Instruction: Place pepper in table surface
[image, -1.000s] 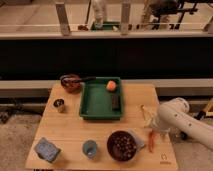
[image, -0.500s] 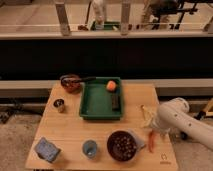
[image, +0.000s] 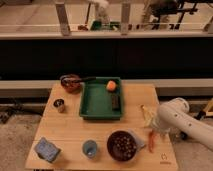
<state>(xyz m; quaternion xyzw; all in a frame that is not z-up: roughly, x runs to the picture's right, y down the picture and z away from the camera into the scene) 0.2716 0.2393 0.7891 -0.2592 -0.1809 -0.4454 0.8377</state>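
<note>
The pepper (image: 151, 141), small, slender and orange-red, lies near the right front edge of the light wooden table surface (image: 70, 129), just right of a dark bowl (image: 122, 145). My white arm reaches in from the right. Its gripper (image: 155, 130) is directly above the pepper's upper end, at or just over the tabletop. I cannot tell whether it touches the pepper.
A green tray (image: 97, 107) at the table's middle holds a round orange fruit (image: 111, 85) and a dark block (image: 115, 101). Also here are a pale peel-like item (image: 146, 113), a brown bowl with a spoon (image: 71, 82), a small cup (image: 59, 105), a blue cup (image: 90, 148) and a blue packet (image: 47, 149).
</note>
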